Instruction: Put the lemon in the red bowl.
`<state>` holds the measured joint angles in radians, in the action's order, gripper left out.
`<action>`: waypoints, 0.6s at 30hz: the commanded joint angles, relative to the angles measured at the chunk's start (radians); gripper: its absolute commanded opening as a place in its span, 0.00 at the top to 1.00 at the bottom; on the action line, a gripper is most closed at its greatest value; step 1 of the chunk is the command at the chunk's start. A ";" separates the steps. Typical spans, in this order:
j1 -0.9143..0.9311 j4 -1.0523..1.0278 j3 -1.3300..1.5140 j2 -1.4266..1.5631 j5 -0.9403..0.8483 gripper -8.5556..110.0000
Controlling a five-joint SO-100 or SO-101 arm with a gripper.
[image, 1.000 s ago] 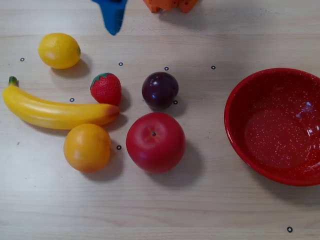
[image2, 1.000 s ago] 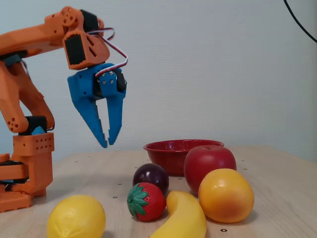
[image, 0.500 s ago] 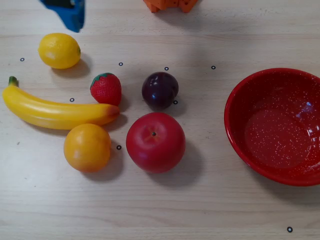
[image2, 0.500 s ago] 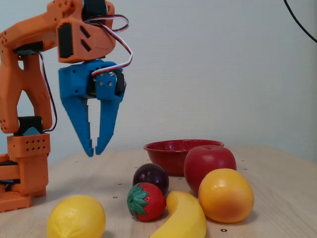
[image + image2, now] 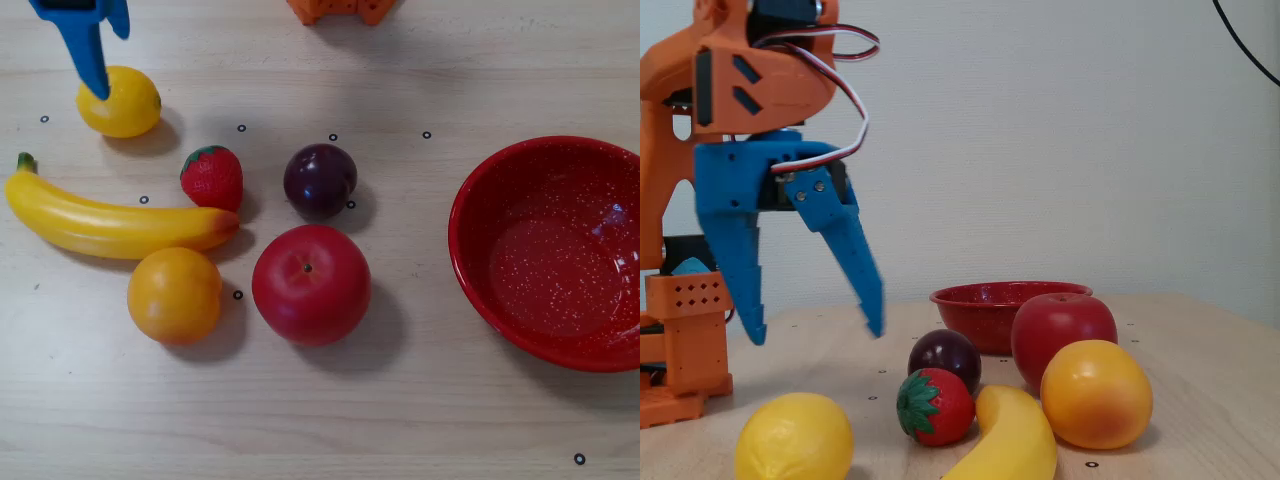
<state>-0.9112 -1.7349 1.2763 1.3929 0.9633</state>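
A: Where was the lemon at that point?

B: Upper left of the overhead frame, resting on the bench, untouched. In the fixed view it sat at the bottom left, nearest the camera. The bowl lay at the far right of the overhead frame, empty, well apart from it.

A: And the pincer?

B: That was what had changed. A second before, it hung near the top middle of the overhead frame with its fingers almost together. Half a second on it had slid toward the upper left corner. By this moment it stood over the lemon with its fingers spread wide.

A: Touching the fruit?

B: I'd say not. In the fixed view the blue tips hung clear above the lemon. From overhead only one finger showed plainly, overlapping the lemon's upper left edge. Whether the lemon was truly centred between the two I couldn't tell, since the other finger showed only its tip at the top edge of the frame.

A: So what did it mean for the job?

B: The approach looked nearly done and the grasp not yet begun. The likely next move was a straight descent around the lemon, then closing. The banana and strawberry lay below it in the overhead frame, probably clear of the fingers.
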 commanded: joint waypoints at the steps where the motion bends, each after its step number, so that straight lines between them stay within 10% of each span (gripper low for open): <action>1: -0.035 -0.014 -0.101 0.031 0.058 0.63; 18: -0.135 0.012 -0.087 -0.046 0.262 0.37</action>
<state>-1.0032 -1.7273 1.2655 1.3070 1.1796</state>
